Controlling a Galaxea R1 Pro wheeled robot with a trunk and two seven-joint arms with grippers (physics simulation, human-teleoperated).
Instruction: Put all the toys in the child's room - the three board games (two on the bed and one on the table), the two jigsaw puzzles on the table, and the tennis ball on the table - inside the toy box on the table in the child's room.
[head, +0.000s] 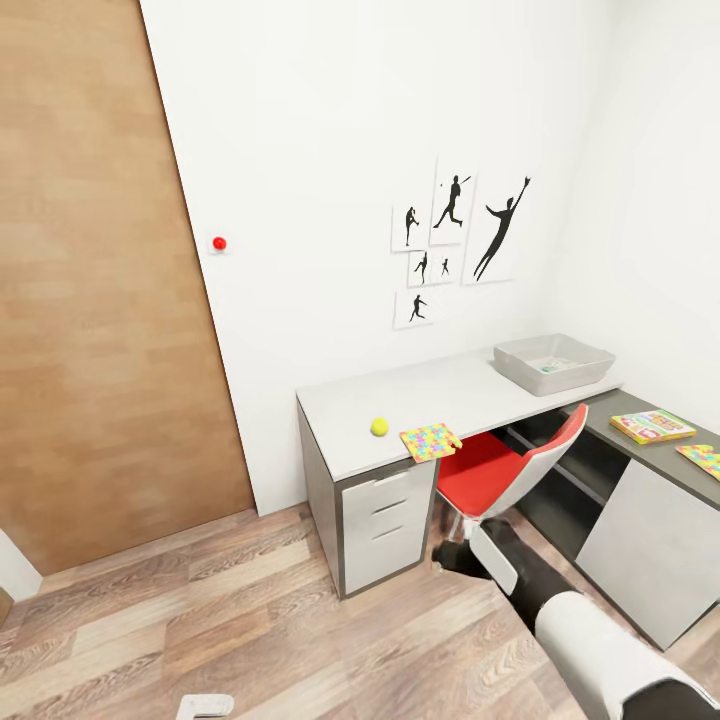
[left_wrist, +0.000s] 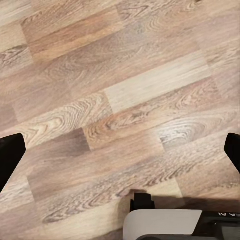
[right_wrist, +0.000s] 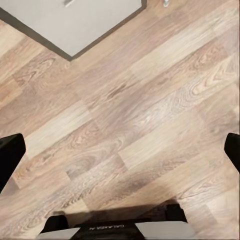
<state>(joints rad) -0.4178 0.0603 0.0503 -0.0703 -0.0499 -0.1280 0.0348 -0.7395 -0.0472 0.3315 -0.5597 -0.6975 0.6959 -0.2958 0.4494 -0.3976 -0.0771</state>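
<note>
Left gripper: my left gripper (left_wrist: 120, 152) hangs over the brown wood-plank floor (left_wrist: 125, 90); its dark fingertips (left_wrist: 10, 155) sit at opposite edges of the left wrist view, so it is spread wide and holds nothing.
Right gripper: my right gripper (right_wrist: 120, 155) is also spread wide and empty above the floor, with a pale grey panel edged in dark grey (right_wrist: 80, 20) near it.
Right arm: my white and black right arm (head: 560, 600) reaches forward low in the head view, just beside the red and white chair (head: 505, 470).
Tabletop: the long pale grey tabletop (head: 440, 400) stands against the white wall, joined to a lower dark grey side unit (head: 640, 450).
Toy box: the shallow light grey tray (head: 553, 363) sits at the far end of the pale tabletop.
Tennis ball: the small fuzzy yellow-green ball (head: 379, 427) lies near the front edge of the tabletop.
Jigsaw puzzles: one multicoloured square sheet (head: 430, 441) overhangs the front edge just beside the ball; another (head: 702, 459) lies on the side unit.
Board game: a flat yellow-green and red box (head: 652, 426) lies on the side unit near that second sheet.
</note>
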